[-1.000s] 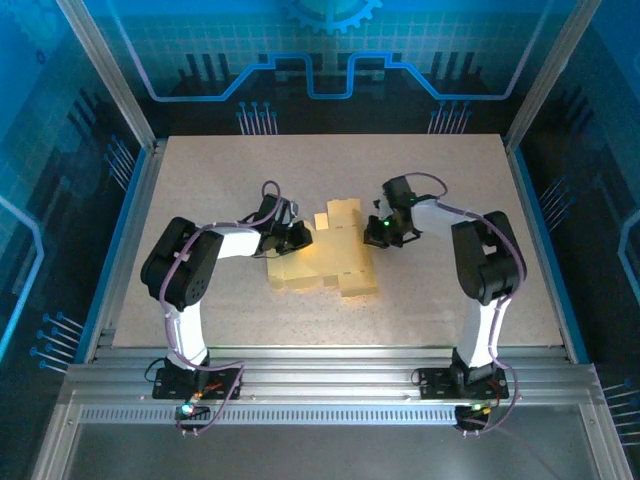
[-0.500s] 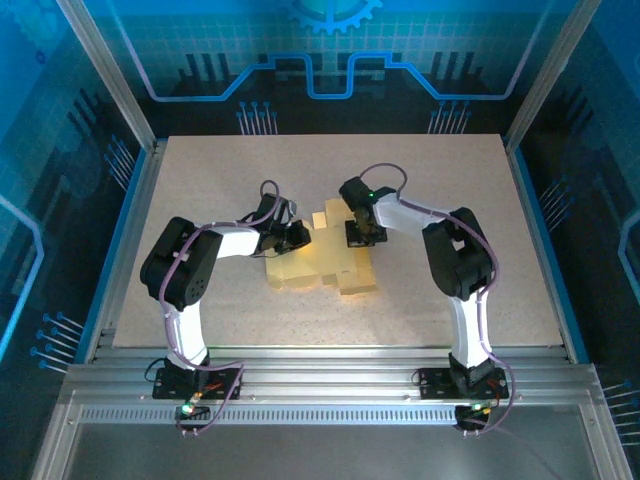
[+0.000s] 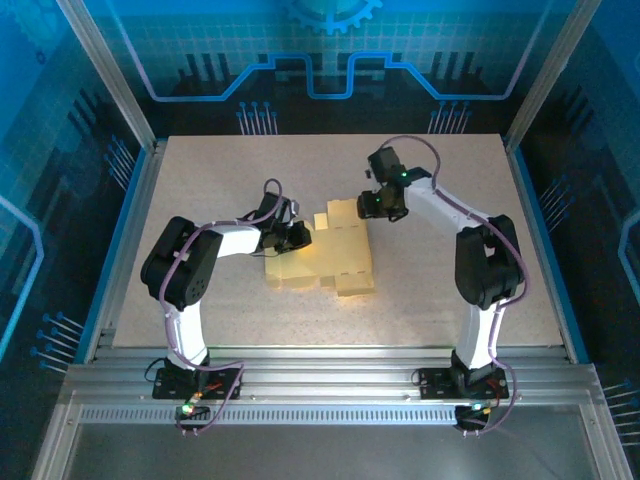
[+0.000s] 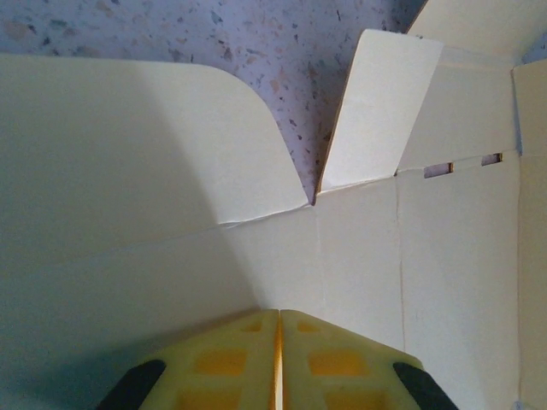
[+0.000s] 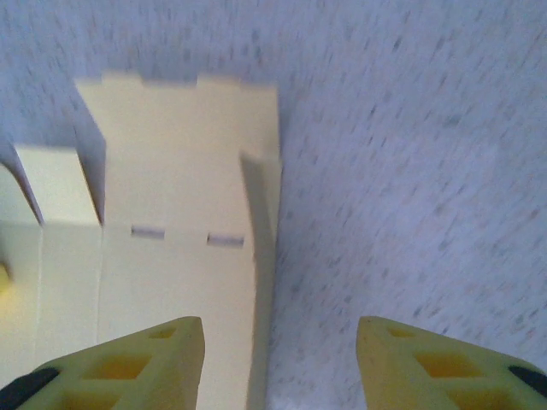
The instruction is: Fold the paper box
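Your right gripper (image 3: 368,205) has come off the card since half a second ago and now sits by its far right corner, while your left arm has not shifted. On the speckled table (image 3: 450,290), the paper box (image 3: 335,255) lies near the middle as a mostly flat pale yellow blank between both arms. Your left gripper (image 3: 297,236) is closed, fingers pressed together low over the blank's left side. Your right gripper's fingers (image 5: 184,342) stand apart with nothing between them, straddling the blank's right edge, where a narrow flap (image 5: 261,213) stands up. Two small slots (image 5: 149,231) sit along a crease.
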Tool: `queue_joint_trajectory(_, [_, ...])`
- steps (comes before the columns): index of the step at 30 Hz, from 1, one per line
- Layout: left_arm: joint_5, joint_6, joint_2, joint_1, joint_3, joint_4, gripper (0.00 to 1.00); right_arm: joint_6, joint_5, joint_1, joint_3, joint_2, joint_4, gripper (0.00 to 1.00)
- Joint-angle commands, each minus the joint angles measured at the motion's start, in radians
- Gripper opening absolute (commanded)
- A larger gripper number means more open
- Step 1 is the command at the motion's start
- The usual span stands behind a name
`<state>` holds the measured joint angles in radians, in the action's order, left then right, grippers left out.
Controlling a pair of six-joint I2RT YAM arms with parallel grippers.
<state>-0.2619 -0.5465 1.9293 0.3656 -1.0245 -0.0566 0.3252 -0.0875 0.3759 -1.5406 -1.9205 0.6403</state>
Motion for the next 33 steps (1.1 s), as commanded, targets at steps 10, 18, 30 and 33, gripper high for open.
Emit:
queue_joint_trajectory(10, [0.037, 0.048, 0.046, 0.007, -0.002, 0.160, 0.11, -0.321, -0.042, 0.041, -0.291, -0.269, 0.176, 0.36])
queue_joint_trajectory(18, [0.029, 0.048, 0.056, 0.007, -0.004, 0.159, 0.11, -0.500, -0.109, 0.102, -0.254, -0.300, 0.110, 0.31])
queue_joint_trajectory(30, [0.019, 0.045, 0.055, 0.007, -0.003, 0.158, 0.11, -0.870, 0.014, 0.139, -0.068, -0.218, -0.006, 0.20])
queue_joint_trajectory(33, [0.015, 0.045, 0.056, 0.007, -0.003, 0.159, 0.11, -0.955, 0.051, 0.135, 0.002, -0.170, -0.067, 0.18])
